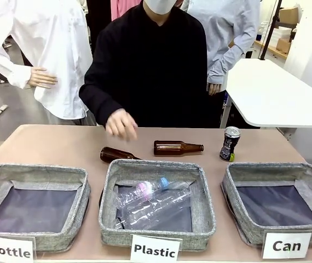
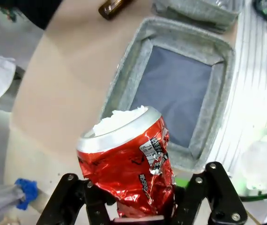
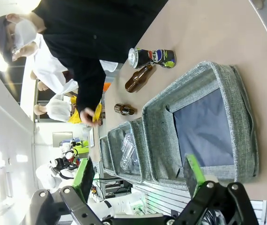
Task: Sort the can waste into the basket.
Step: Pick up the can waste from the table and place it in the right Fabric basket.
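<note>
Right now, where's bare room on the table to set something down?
Free: tabletop behind the Bottle bin; strip right of the black can, behind the Can basket; that basket's bare floor. Crowded: behind the Plastic bin, two brown bottles plus the person's hand.

right brown bottle: flat on the table, neck pointing right
left brown bottle: on its side, just behind the Plastic bin
clear bottles: piled in that bin
Bottle bin: far left
</note>
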Controlling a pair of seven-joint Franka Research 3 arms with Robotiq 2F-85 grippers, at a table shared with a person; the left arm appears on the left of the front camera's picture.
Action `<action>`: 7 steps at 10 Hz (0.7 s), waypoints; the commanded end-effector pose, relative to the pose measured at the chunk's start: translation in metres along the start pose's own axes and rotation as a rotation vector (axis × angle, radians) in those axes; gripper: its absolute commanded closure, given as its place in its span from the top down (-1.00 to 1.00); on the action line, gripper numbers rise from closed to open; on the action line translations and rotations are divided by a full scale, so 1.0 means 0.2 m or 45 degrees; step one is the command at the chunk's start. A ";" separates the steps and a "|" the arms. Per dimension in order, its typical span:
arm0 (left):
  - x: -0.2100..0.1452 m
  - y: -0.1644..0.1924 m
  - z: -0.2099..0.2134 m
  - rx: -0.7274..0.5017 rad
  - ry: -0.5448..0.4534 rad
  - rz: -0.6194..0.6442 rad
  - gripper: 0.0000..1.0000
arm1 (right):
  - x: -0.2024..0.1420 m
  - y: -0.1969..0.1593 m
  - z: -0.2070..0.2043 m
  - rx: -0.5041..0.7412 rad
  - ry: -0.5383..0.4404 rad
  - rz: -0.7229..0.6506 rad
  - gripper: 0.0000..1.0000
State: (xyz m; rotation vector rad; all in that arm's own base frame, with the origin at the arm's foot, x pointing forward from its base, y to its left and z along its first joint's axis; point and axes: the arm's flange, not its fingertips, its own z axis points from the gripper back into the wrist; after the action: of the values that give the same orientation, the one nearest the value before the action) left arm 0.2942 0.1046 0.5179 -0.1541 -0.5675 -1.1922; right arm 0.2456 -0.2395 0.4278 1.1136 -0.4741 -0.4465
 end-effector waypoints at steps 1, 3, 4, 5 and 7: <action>0.18 -0.13 -0.05 -0.005 -0.032 0.020 -1.00 | 0.01 0.00 0.00 0.034 -0.018 0.034 1.00; 0.51 -0.31 -0.08 -0.050 0.006 -0.122 -1.00 | 0.01 0.00 0.00 0.034 -0.018 0.034 1.00; 0.72 -0.42 -0.12 -0.085 0.065 -0.284 -1.00 | 0.01 0.00 0.00 0.034 -0.018 0.034 1.00; 0.93 -0.53 -0.19 -0.127 0.133 -0.453 -1.00 | 0.01 0.00 0.00 0.034 -0.018 0.034 1.00; 1.33 -0.75 -0.42 -0.087 0.335 -0.597 -1.00 | 0.01 0.00 0.00 0.034 -0.018 0.034 1.00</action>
State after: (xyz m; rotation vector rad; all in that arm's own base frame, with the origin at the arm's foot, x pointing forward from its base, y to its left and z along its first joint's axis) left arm 0.2268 -0.1773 0.5528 -0.0047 -0.3913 -1.6404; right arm 0.2453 -0.2398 0.4280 1.1135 -0.4752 -0.4466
